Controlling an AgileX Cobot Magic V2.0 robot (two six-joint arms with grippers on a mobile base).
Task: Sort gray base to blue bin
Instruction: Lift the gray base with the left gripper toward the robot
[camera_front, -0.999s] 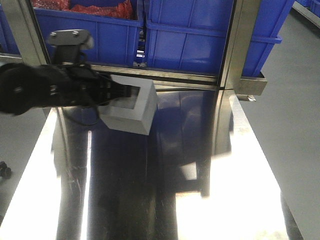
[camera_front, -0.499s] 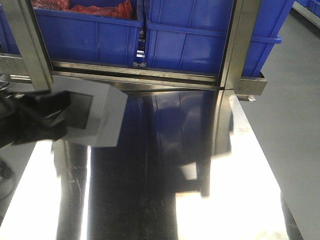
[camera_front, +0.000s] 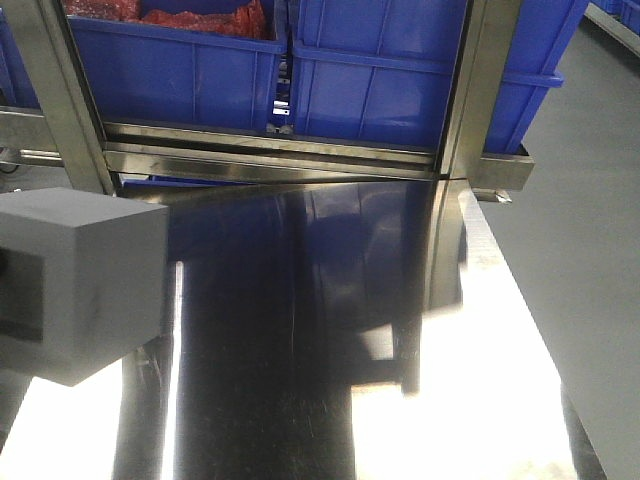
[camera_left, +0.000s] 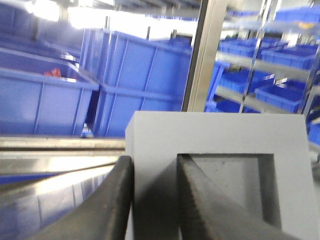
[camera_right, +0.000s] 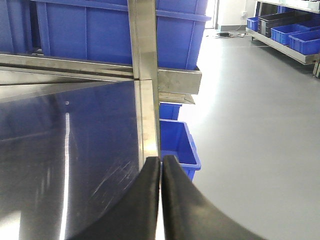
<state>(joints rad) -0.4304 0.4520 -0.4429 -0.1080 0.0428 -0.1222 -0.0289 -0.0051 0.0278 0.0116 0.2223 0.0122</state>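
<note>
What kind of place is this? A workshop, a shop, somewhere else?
Most likely a warehouse or factory sorting area. Large blue bins sit in a steel rack, more of them fill shelving rows in the background, and the work surface is a polished metal table over a bare gray floor.

One gray base (camera_front: 80, 280), two pincers (camera_left: 154, 160) (camera_right: 161, 160), many blue bins (camera_front: 370, 90).
</note>
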